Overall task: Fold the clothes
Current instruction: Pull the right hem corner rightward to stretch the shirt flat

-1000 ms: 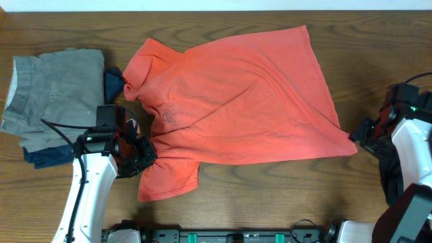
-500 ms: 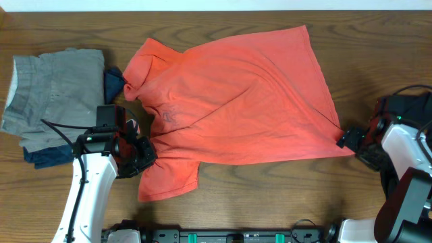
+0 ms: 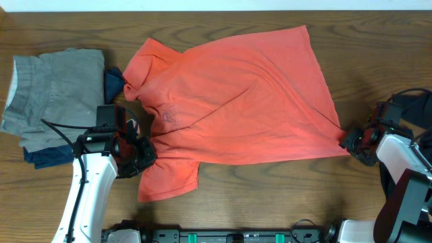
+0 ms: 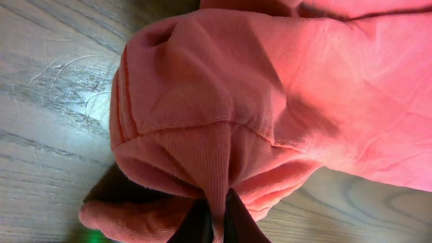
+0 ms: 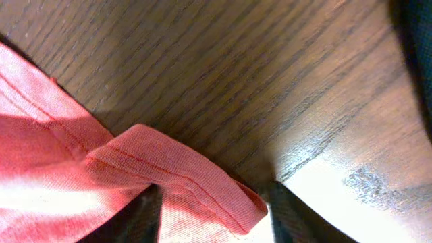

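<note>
The coral-red T-shirt [image 3: 243, 94] lies spread on the table, collar to the left and hem to the right. My left gripper [image 3: 140, 152] is shut on a bunched fold of the shirt by the near sleeve, and the left wrist view shows the fingers [image 4: 216, 219] pinching coral cloth [image 4: 270, 81]. My right gripper [image 3: 352, 140] is at the shirt's near right hem corner. In the right wrist view its fingers [image 5: 216, 216] are spread apart with the hem corner [image 5: 175, 175] lying between them. No black garment with a white logo shows.
A folded grey garment [image 3: 54, 91] lies at the left, with dark blue cloth [image 3: 112, 84] sticking out beside and under it. Bare wooden table [image 3: 270, 196] lies in front of the shirt and at the right [image 5: 236, 67].
My right gripper has moved down, onto the hem corner. The left arm and the shirt have not moved.
</note>
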